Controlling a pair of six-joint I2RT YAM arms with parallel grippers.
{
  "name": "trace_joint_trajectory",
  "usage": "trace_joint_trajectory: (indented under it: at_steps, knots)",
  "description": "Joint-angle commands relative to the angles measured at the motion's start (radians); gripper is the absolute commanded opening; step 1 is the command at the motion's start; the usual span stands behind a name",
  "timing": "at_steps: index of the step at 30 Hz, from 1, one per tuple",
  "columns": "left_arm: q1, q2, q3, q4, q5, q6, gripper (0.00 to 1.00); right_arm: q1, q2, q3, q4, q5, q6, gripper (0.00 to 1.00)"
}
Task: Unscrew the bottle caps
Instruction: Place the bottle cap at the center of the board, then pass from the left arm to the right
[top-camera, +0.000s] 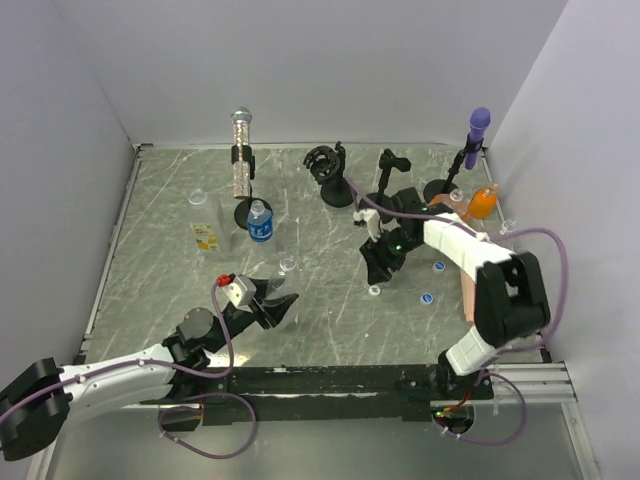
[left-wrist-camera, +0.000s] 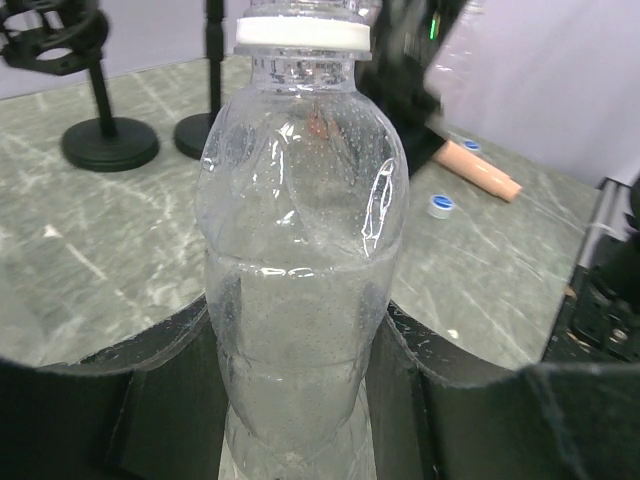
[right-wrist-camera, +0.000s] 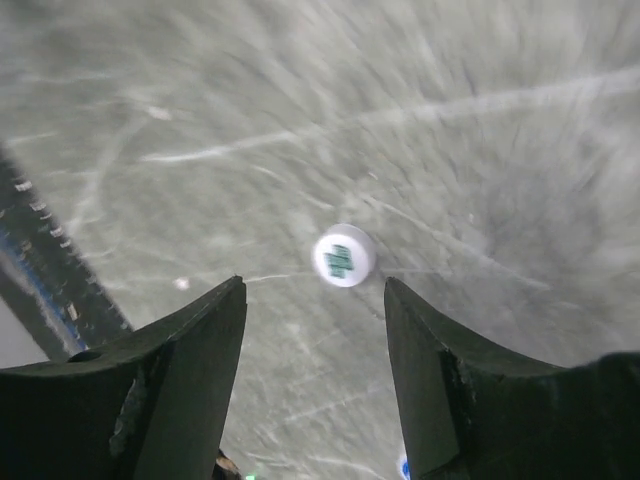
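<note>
Left tool (left-wrist-camera: 298, 335) pinches one clear bottle (left-wrist-camera: 300, 200), mouth cut off; right tool (right-wrist-camera: 314, 296) spread over one white cap (right-wrist-camera: 345, 255); two blue caps (top-camera: 438, 266) nearby.

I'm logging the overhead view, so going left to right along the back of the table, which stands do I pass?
Silver glitter microphone → black shock-mount stand → black clip stand → purple microphone.

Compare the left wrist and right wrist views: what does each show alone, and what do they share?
Only the left wrist: a clear bottle gripped in the left claw, black stand bases behind. Only the right wrist: a loose white cap on the surface beneath the open right claw. Both: the grey marbled table.
</note>
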Motion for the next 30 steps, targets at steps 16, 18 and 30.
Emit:
trace_joint_trajectory:
  at_steps: [16, 18, 30]
  knots:
    - [0.001, 0.156, 0.116, 0.044, 0.387, -0.025, 0.39, 0.278, -0.139, 0.438, -0.408, -0.696, -0.464, 0.99]
    - [0.001, 0.162, 0.119, 0.048, 0.392, -0.027, 0.39, 0.295, -0.138, 0.427, -0.350, -0.665, -0.408, 0.99]
    - [0.001, 0.183, 0.119, 0.079, 0.349, -0.054, 0.39, 0.401, -0.106, 0.395, -0.279, -0.524, -0.311, 0.77]
